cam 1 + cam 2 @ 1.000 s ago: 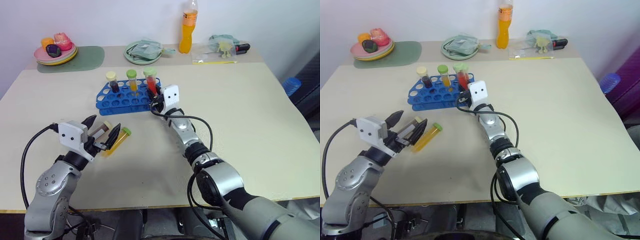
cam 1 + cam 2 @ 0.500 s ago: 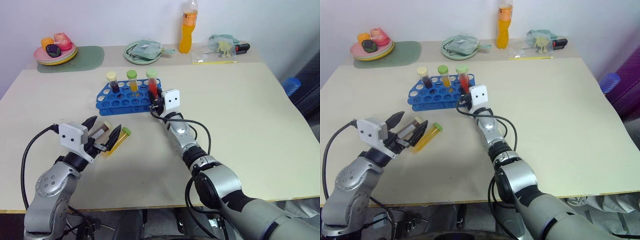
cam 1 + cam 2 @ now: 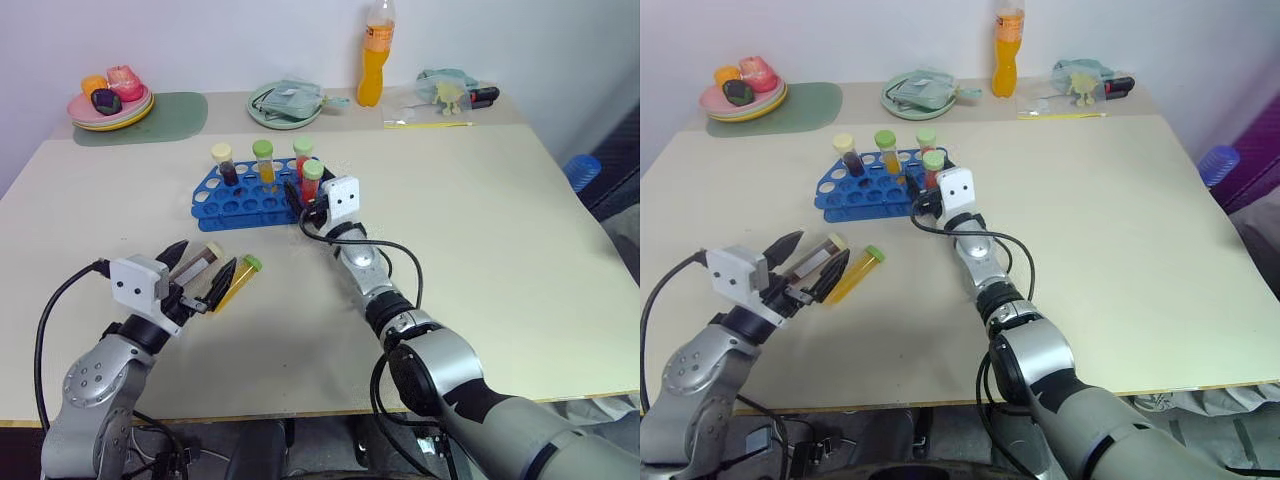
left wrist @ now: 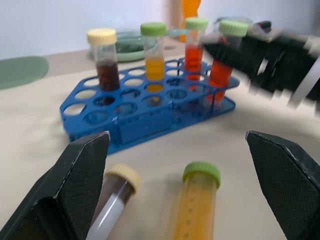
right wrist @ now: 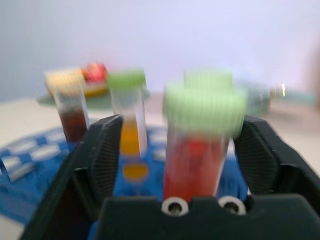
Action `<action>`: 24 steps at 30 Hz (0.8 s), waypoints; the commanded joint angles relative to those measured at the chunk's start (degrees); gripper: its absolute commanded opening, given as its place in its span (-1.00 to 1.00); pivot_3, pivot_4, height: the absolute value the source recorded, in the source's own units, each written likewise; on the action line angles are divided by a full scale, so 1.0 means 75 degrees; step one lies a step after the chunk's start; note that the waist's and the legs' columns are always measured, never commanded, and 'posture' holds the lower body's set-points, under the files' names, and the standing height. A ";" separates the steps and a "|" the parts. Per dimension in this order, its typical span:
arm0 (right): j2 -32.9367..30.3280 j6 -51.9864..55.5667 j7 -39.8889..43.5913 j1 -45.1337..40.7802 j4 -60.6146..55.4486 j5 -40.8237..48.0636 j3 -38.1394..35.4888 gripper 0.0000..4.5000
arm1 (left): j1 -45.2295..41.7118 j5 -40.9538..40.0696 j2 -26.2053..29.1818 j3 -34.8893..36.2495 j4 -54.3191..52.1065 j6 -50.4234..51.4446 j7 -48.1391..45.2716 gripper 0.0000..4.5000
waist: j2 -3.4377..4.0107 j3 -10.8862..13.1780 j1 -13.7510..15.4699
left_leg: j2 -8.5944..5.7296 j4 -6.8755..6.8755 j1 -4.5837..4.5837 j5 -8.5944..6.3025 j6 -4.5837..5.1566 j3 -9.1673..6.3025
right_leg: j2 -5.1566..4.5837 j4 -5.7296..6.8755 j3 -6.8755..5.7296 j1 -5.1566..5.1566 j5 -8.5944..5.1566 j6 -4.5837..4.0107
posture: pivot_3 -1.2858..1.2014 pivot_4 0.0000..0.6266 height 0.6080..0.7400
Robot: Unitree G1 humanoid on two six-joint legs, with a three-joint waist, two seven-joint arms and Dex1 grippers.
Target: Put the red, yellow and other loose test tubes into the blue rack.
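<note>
Fingers of my right gripper (image 3: 308,196) stand apart around a red test tube (image 3: 311,181) standing in the blue rack (image 3: 240,200). My left gripper (image 3: 205,268), spread wide, hovers over a yellow tube (image 3: 235,282) and a brown tube (image 4: 114,201) lying on the table (image 3: 500,220).

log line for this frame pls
left gripper: open, over two loose tubes on table | right gripper: open around red tube standing in blue rack | four tubes racked
</note>
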 commanded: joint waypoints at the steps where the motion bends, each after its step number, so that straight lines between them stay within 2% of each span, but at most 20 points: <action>1: -0.0314 -0.0010 0.0982 0.0419 -0.1426 0.0554 -0.0016 0.63 | -0.0213 -0.0404 0.0402 0.0317 -0.0721 0.0532 0.0085 1.00 | -0.0001 -0.0001 0.0009 | 0.0000 0.0000 0.0000 0.0000 0.0000 0.0000 | 0.0000 0.0000 0.0000 0.0001 0.0000 0.0000 | 0.03 -0.52 0.83; 4: -0.0814 0.0800 0.1908 0.1075 -0.2892 0.1052 0.0081 0.63 | -0.0541 -0.0558 0.1013 0.0372 -0.0975 0.1528 0.0260 1.00 | -0.0002 -0.0001 0.0021 | -0.0002 0.0003 0.0001 -0.0001 0.0001 -0.0010 | -0.0001 -0.0002 -0.0003 0.0014 0.0000 0.0000 | 0.03 -0.52 0.83; 8: -0.1952 0.2794 0.3220 0.1844 -0.4904 0.1882 0.0101 0.63 | -0.1531 -0.1168 0.1942 0.0608 -0.1201 0.3476 0.0735 1.00 | 0.0007 0.0005 0.0022 | -0.0001 0.0003 0.0004 0.0000 0.0001 -0.0014 | 0.0002 0.0002 -0.0004 0.0016 0.0000 0.0001 | 0.03 -0.52 0.83; 12: -0.3266 0.4575 0.4796 0.2481 -0.6660 0.2432 0.0574 0.63 | -0.3228 -0.2266 0.2935 0.0310 -0.1220 0.6251 0.1047 1.00 | 0.0004 0.0005 0.0010 | -0.0001 0.0007 0.0006 -0.0001 0.0002 -0.0017 | 0.0007 0.0000 -0.0006 0.0020 0.0000 0.0001 | 0.03 -0.52 0.83; 14: -0.3997 0.5566 0.5762 0.2853 -0.7692 0.2833 0.0952 0.63 | -0.4322 -0.2924 0.3062 0.0113 -0.1001 0.8070 0.1131 1.00 | 0.0004 0.0006 0.0010 | 0.0000 0.0003 0.0006 -0.0001 0.0003 -0.0017 | 0.0010 -0.0001 -0.0006 0.0021 0.0000 0.0002 | 0.03 -0.52 0.83; 16: -0.4672 0.6263 0.6504 0.3153 -0.8590 0.3113 0.1260 0.63 | -0.5354 -0.3102 0.3197 -0.0323 -0.0534 0.9462 0.1222 1.00 | 0.0003 0.0006 0.0002 | 0.0002 0.0006 0.0006 -0.0002 0.0004 -0.0018 | 0.0016 -0.0004 -0.0006 0.0026 -0.0001 0.0003 | 0.03 -0.52 0.83; 18: -0.5139 0.6901 0.6797 0.3269 -0.9170 0.3202 0.1435 0.63 | -0.6160 -0.3623 0.3971 -0.1390 0.0300 0.9935 0.1181 1.00 | -0.0003 0.0009 -0.0036 | 0.0004 0.0012 0.0009 -0.0002 0.0004 -0.0015 | 0.0025 -0.0001 0.0000 0.0026 -0.0002 0.0004 | 0.03 -0.52 0.83; 19: -0.5301 0.7118 0.6978 0.3299 -0.9397 0.3300 0.1505 0.63 | -0.6481 -0.3584 0.4099 -0.1726 0.0412 0.9983 0.1247 1.00 | -0.0002 0.0010 -0.0057 | 0.0010 0.0012 0.0012 -0.0002 0.0004 -0.0013 | 0.0036 -0.0005 0.0006 0.0026 -0.0002 0.0004 | 0.03 -0.52 0.83; 21: -0.5609 0.7539 0.7399 0.3380 -0.9891 0.3520 0.1676 0.63 | -0.7396 -0.3749 0.4184 -0.2616 0.0877 0.9983 0.1285 1.00 | -0.0004 0.0013 0.0003 | 0.0013 0.0008 0.0016 -0.0002 0.0004 -0.0017 | 0.0041 -0.0001 0.0009 0.0025 -0.0002 0.0003 | 0.03 -0.52 0.83; 24: -0.5560 0.7764 0.7361 0.3391 -1.0134 0.3553 0.1740 0.63 | -0.8106 -0.3812 0.4115 -0.3437 0.1516 0.9983 0.1405 1.00 | -0.0008 0.0013 0.0041 | 0.0017 0.0016 0.0012 -0.0001 0.0002 -0.0023 | 0.0042 -0.0004 0.0005 0.0029 -0.0002 0.0002 | 0.03 -0.52 0.83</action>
